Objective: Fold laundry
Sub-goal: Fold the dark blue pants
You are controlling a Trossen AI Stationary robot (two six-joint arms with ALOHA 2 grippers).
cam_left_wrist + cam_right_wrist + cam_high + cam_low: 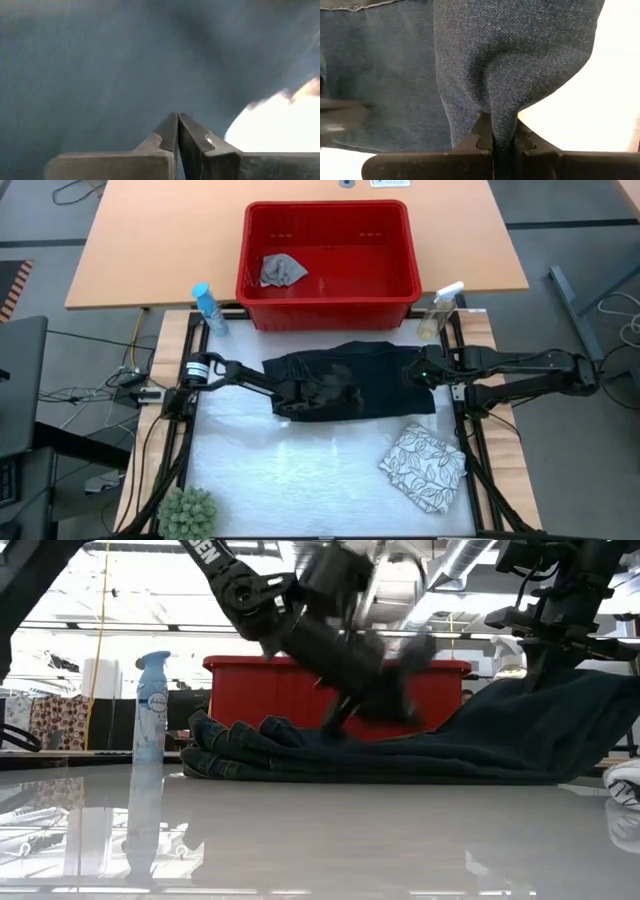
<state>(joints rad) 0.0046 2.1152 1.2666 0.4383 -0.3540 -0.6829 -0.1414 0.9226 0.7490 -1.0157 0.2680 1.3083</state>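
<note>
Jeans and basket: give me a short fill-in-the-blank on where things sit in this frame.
1. The right tool is shut on the ____.
2. The small grey cloth lies inside the red ____.
3. The leaf-print cloth lies on the table, folded, nearer the ____ arm.

Missing: jeans; basket; right

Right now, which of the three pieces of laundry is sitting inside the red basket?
The small grey cloth. The jeans and the leaf-print cloth lie on the table outside the red basket.
</note>
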